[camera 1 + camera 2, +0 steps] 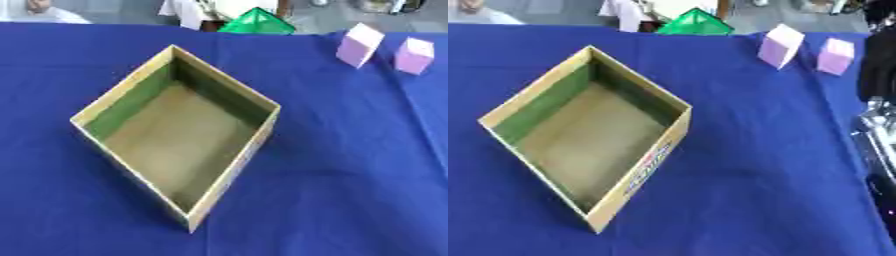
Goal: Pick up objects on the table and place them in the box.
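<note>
An open cardboard box (222, 186) sits empty on the blue tablecloth, turned corner-on to me. Two pale pink blocks stand at the far right: one (360, 44) tilted, the other (414, 55) just right of it. A green pyramid-shaped thing (256, 23) rests at the table's far edge. In the right eye view my right arm runs up the right edge, silver at the joint (874, 127). Its black hand (880, 60) is just right of the pink blocks (834, 56) and cut off by the frame. My left hand does not show.
The blue cloth (350, 165) covers the whole table. Its far edge runs along the top, with people and floor beyond it. Open cloth lies between the box and the pink blocks.
</note>
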Robot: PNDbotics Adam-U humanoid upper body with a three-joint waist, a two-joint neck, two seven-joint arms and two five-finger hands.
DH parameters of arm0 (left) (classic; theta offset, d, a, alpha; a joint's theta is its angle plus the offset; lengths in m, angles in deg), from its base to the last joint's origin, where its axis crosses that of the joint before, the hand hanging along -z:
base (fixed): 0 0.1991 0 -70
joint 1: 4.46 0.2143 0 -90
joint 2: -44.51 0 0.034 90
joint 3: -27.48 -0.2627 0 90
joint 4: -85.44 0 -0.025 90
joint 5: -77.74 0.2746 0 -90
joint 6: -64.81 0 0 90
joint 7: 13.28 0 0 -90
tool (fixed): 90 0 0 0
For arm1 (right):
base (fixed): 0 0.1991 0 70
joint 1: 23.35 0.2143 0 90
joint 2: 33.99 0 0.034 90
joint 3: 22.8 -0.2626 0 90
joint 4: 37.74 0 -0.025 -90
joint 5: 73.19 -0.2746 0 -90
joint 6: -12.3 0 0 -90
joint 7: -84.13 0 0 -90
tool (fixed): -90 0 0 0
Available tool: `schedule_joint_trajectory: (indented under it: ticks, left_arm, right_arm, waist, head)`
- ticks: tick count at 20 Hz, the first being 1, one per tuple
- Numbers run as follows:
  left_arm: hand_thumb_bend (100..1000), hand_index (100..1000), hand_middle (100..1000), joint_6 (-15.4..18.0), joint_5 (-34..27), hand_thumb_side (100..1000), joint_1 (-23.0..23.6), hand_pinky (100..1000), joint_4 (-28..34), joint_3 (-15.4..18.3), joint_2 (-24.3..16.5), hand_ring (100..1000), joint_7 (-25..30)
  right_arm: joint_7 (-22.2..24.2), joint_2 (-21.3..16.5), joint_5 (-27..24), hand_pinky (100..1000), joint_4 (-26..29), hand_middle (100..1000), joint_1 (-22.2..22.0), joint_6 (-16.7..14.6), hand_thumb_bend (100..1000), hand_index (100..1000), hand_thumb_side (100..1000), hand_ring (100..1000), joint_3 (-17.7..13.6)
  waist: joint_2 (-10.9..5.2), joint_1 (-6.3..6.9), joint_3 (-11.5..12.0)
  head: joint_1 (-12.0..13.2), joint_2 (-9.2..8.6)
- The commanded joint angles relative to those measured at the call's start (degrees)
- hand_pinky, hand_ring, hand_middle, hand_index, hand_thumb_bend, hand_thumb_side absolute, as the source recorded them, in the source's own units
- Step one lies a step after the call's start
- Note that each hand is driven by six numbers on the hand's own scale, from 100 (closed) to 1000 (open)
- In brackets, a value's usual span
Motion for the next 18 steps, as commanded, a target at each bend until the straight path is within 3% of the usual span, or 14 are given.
schedule_joint_trajectory:
  ticks: [1, 10, 18]
  left_arm:
    - [566, 879, 616, -0.14, 0.36, 957, -0.25, 792, 0.85, 0.52, -0.80, 644, -0.11]
    - [565, 879, 616, -0.17, 0.39, 958, -0.12, 793, 0.85, 0.58, -0.76, 643, -0.21]
    - [564, 879, 615, -0.21, 0.51, 958, 0.05, 793, 0.85, 0.61, -1.11, 642, -0.24]
  right_arm:
    - [-0.09, -0.99, 0.38, 737, 0.92, 734, 0.29, 0.16, 128, 843, 1000, 746, -0.44]
    - [-0.04, -1.18, 0.65, 737, 0.92, 731, 0.10, 0.41, 118, 843, 1000, 744, -0.51]
    - [-2.56, -7.59, 2.66, 742, 0.92, 734, -0.29, 1.42, 100, 847, 997, 747, -2.28]
  waist:
    - [-1.18, 0.19, -0.09]
    - [-1.10, 0.15, -0.21]
    - [-1.13, -0.10, -0.30]
  head:
    - [-0.02, -0.21]
    - [-0.29, -0.21]
    - [-0.71, -0.53]
